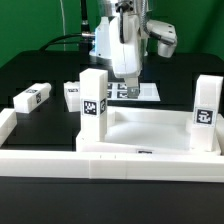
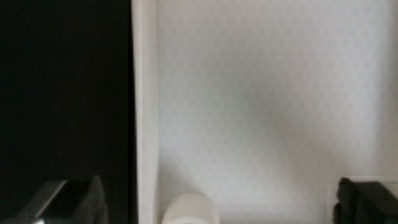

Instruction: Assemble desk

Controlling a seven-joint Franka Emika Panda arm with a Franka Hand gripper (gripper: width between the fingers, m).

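The white rimmed tabletop point(image 1: 150, 135) lies at the front. Two white tagged legs stand upright at its corners, one on the exterior view's left point(image 1: 93, 105) and one on its right point(image 1: 205, 108). Two more tagged legs lie loose on the black table, one far left point(image 1: 32, 97) and one nearer the middle point(image 1: 72, 95). My gripper point(image 1: 129, 78) hangs above the tabletop's far rim. In the wrist view its dark fingers point(image 2: 71, 205) stand wide apart over a blurred white surface point(image 2: 267, 100). A small rounded white end point(image 2: 187, 210) shows between them, touching neither.
The marker board point(image 1: 147, 91) lies flat behind the tabletop, behind the gripper. A low white wall point(image 1: 40, 160) runs along the front. The table around them is black point(image 1: 30, 70).
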